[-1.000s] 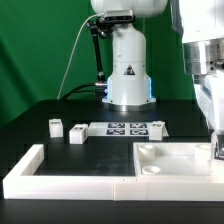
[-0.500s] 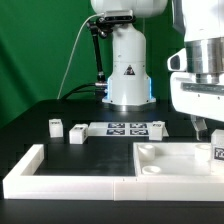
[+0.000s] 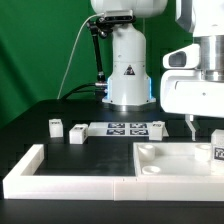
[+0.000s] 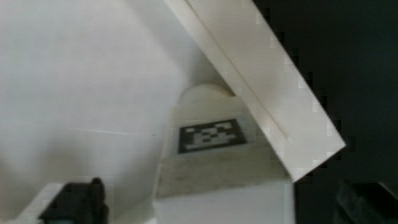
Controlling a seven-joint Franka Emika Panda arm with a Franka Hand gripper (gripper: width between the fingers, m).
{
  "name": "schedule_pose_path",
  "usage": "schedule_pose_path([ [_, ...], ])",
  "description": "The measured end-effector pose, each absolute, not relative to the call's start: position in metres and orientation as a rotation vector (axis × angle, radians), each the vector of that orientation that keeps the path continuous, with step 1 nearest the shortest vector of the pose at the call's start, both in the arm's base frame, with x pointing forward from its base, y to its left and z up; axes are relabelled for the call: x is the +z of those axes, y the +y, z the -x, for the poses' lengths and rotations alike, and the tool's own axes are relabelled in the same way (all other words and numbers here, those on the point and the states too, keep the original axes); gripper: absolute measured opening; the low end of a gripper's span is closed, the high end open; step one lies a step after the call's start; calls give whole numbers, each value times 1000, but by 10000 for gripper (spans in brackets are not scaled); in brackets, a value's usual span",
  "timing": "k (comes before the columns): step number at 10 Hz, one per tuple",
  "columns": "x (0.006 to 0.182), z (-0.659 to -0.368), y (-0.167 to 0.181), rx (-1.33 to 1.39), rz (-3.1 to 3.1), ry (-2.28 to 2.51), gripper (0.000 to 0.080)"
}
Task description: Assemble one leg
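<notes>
My gripper (image 3: 205,130) is open and empty, held above the right end of the large white square panel (image 3: 170,160). A white leg (image 3: 218,155) with a black-and-white tag stands on the panel at the exterior view's right edge, just below the fingers. In the wrist view the same leg (image 4: 214,135) shows, tag facing up, below and between my dark fingertips (image 4: 75,200); the gripper (image 4: 217,205) does not touch it. Two more legs (image 3: 55,126) (image 3: 77,133) sit on the black table at the exterior view's left, and another leg (image 3: 157,124) sits by the marker board.
The long white L-shaped border wall (image 3: 60,178) runs along the front and left of the table, and part of it shows in the wrist view (image 4: 267,80). The marker board (image 3: 125,128) lies in front of the robot base (image 3: 128,70).
The gripper has stayed in place over the panel's right end. The leg it covered now stands free on the panel.
</notes>
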State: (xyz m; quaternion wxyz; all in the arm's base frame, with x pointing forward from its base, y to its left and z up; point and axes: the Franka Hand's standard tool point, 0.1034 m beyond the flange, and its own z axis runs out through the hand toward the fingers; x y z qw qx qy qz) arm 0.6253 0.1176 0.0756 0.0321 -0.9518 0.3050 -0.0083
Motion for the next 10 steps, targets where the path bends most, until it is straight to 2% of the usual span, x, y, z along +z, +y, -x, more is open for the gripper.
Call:
schedule_pose_path([
  [3, 76, -626, 116, -39, 3001, 729, 639],
  [4, 76, -626, 116, -39, 3001, 730, 466],
  [5, 76, -626, 116, -39, 3001, 731, 466],
  [6, 76, -626, 116, -39, 3001, 731, 287],
  [9, 76, -626, 116, -37, 2984, 792, 291],
  [10, 75, -627, 114, -46, 2922, 949, 291],
])
